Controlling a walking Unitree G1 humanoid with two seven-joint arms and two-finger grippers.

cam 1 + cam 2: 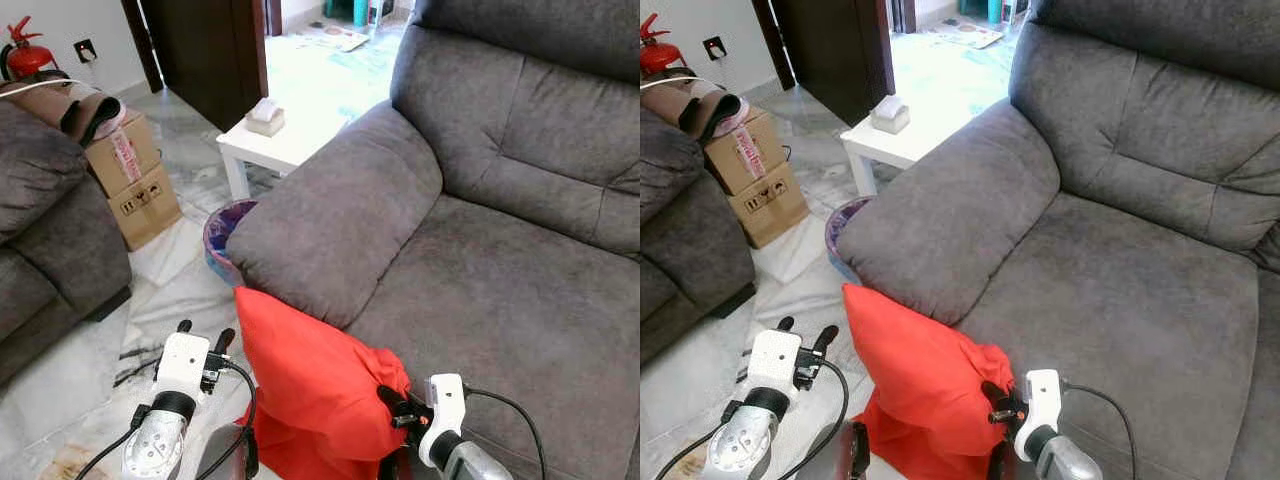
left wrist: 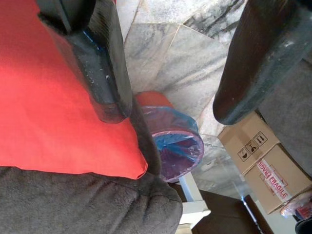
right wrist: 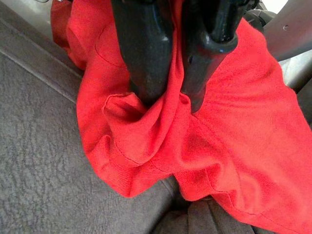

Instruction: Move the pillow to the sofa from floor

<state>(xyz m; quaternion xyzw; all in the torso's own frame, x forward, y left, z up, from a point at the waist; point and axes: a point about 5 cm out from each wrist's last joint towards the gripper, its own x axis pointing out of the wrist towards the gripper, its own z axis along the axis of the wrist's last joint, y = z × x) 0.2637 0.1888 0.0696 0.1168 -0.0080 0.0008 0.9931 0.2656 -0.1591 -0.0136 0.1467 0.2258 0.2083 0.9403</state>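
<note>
A red pillow (image 1: 310, 385) stands upright against the front edge of the grey sofa (image 1: 480, 290), its top corner just below the armrest. My right gripper (image 1: 392, 402) is shut on a fold of the pillow (image 3: 146, 122) at its right side, over the seat's front edge. On the pillow's left, my left gripper (image 1: 204, 336) is open above the marble floor, with one of its fingers (image 2: 105, 68) close beside the red fabric (image 2: 53, 112).
A bin with a blue liner (image 1: 222, 232) sits by the sofa arm. Behind it are a white side table (image 1: 280, 140) with a tissue box and cardboard boxes (image 1: 140, 180). Another grey sofa (image 1: 45, 230) stands at the left.
</note>
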